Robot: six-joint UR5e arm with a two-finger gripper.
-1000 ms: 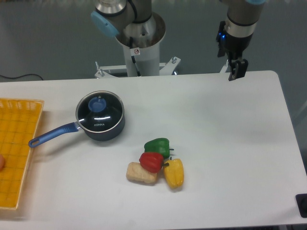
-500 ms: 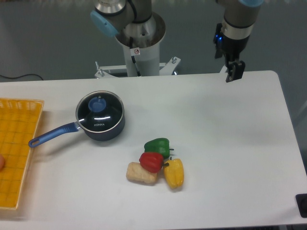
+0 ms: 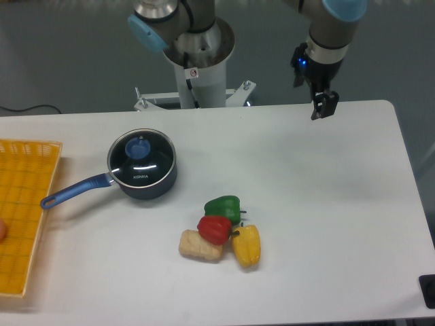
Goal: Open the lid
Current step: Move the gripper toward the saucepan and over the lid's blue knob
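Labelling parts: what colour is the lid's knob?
Blue, on the lid; clearest in the fixed camera view.

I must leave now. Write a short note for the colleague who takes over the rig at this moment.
Pincer: holds nothing, up over the table's far right edge; open or shut cannot be told.
Lid: sits closed on the saucepan, left of centre, blue knob on top.
Done: nothing on the lid yet.
Left: bring the pincer to the knob, grasp it, lift the lid off.
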